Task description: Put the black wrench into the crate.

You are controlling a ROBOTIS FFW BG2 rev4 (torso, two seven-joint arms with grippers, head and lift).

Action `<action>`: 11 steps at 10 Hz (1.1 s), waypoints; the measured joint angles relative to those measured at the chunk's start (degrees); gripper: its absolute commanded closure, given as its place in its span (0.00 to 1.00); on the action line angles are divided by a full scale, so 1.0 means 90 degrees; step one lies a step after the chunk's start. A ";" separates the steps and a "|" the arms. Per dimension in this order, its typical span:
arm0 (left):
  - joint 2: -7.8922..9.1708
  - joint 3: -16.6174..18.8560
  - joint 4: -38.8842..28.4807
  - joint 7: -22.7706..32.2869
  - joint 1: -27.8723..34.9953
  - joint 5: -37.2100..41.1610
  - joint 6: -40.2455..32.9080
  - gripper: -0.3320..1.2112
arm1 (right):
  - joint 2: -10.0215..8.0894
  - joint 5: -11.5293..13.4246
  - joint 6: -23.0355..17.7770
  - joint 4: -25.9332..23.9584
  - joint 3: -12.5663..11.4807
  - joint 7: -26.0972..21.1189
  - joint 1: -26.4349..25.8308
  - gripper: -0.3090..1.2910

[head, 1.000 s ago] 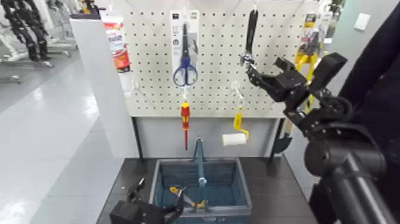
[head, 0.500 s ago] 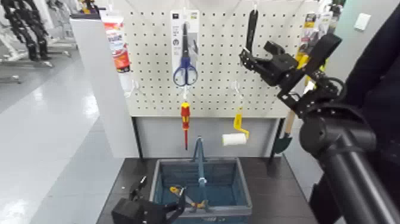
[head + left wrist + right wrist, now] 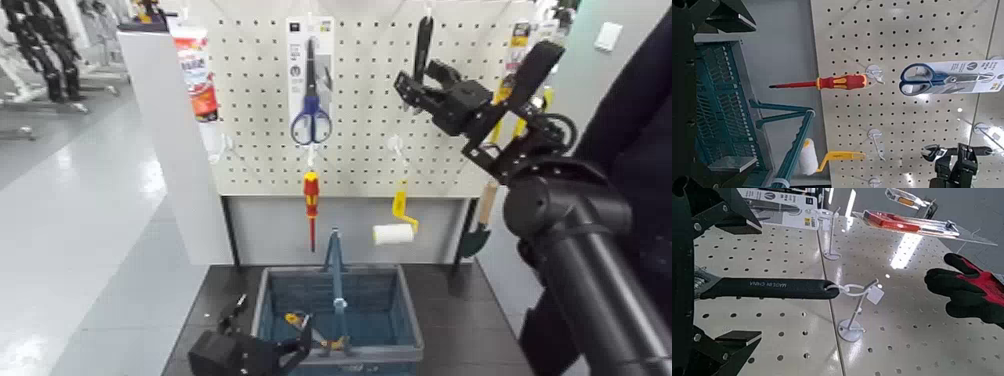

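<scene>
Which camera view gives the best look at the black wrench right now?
The right wrist view: the black wrench shows its long handle and hook loop up close. The head view shows it smaller, partly behind the right gripper; the left wrist view shows part of the handle.

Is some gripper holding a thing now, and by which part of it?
No, nothing is held. The right gripper is open at the pegboard, its jaws apart on both sides of the wrench. The left gripper, by the crate, is open and empty.
</scene>
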 measured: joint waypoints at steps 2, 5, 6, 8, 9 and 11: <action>0.0014 -0.0007 0.0000 0.0000 -0.0006 0.0000 0.0003 0.29 | -0.0012 -0.0014 0.0155 0.0034 0.0019 0.0073 -0.0082 0.64; 0.0021 -0.0012 0.0000 0.0000 -0.0006 0.0000 0.0003 0.29 | -0.0007 0.0005 0.0285 0.0022 -0.0004 -0.0004 -0.0089 0.93; 0.0022 -0.0018 0.0000 -0.0002 -0.0006 0.0000 0.0004 0.29 | -0.0002 0.0038 0.0315 0.0005 -0.0007 -0.0042 -0.0089 0.97; 0.0027 -0.0019 0.0000 -0.0004 -0.0014 0.0000 0.0012 0.29 | 0.0003 0.0072 0.0343 -0.0009 -0.0003 -0.0062 -0.0091 0.97; 0.0027 -0.0023 0.0000 -0.0003 -0.0015 0.0000 0.0014 0.29 | 0.0007 0.0074 0.0344 -0.0010 -0.0003 -0.0061 -0.0097 0.97; 0.0027 -0.0028 0.0000 -0.0003 -0.0016 0.0000 0.0018 0.29 | 0.0008 0.0085 0.0333 -0.0023 -0.0005 -0.0061 -0.0105 0.97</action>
